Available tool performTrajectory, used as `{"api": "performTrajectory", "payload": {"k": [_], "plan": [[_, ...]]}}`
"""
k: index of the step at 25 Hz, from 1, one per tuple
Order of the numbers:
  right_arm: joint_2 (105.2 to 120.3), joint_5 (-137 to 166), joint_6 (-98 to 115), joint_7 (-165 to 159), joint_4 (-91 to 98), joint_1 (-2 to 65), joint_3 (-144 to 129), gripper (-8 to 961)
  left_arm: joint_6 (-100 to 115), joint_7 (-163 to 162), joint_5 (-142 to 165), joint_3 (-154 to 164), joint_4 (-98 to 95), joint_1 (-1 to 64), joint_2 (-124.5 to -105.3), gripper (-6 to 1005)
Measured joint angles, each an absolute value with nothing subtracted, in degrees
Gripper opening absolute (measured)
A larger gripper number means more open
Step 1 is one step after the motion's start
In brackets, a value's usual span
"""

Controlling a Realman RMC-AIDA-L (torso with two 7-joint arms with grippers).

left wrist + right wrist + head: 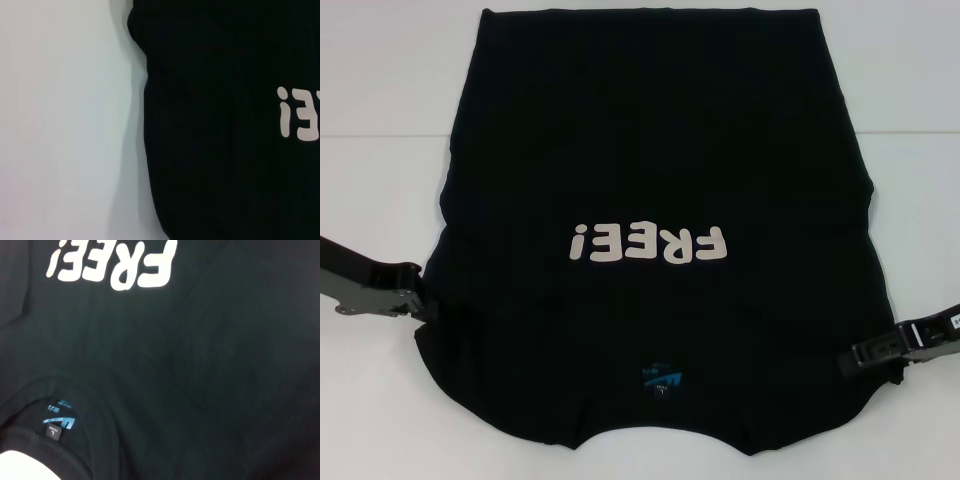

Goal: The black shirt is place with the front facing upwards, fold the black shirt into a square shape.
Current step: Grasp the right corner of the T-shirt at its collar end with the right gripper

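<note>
The black shirt (650,160) lies flat and front-up on the white table (390,70), its white "FREE!" lettering (650,243) and blue neck label (661,379) toward the robot. The left gripper (420,297) meets the shirt's left edge and the right gripper (850,357) its right edge; the left gripper is shut and the right one is open.

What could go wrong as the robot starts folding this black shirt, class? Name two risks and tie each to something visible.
1. The left gripper and right gripper sit at opposite edges of the black shirt at slightly different heights, so an uneven pull may skew the fold.
2. The side edges already look tucked and wavy near the sleeves, so bunched cloth could spoil a neat square.
</note>
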State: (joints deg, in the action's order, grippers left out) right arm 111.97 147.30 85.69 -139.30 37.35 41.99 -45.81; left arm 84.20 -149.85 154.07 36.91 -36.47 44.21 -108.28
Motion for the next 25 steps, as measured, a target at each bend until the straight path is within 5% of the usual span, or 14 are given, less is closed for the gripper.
{"api": "performTrajectory", "payload": {"k": [10,25], "plan": [[112.53,148.09,84.63,-139.12,37.29,42.74,-48.32,878,84.27,-149.65,154.08,36.91,-36.56,44.23,-108.28,3],[112.76,148.19,84.08,-139.82,37.67,42.99,-49.47,255,84.30,-149.06,153.98,36.74,-36.55,44.46,-108.80,3]]}}
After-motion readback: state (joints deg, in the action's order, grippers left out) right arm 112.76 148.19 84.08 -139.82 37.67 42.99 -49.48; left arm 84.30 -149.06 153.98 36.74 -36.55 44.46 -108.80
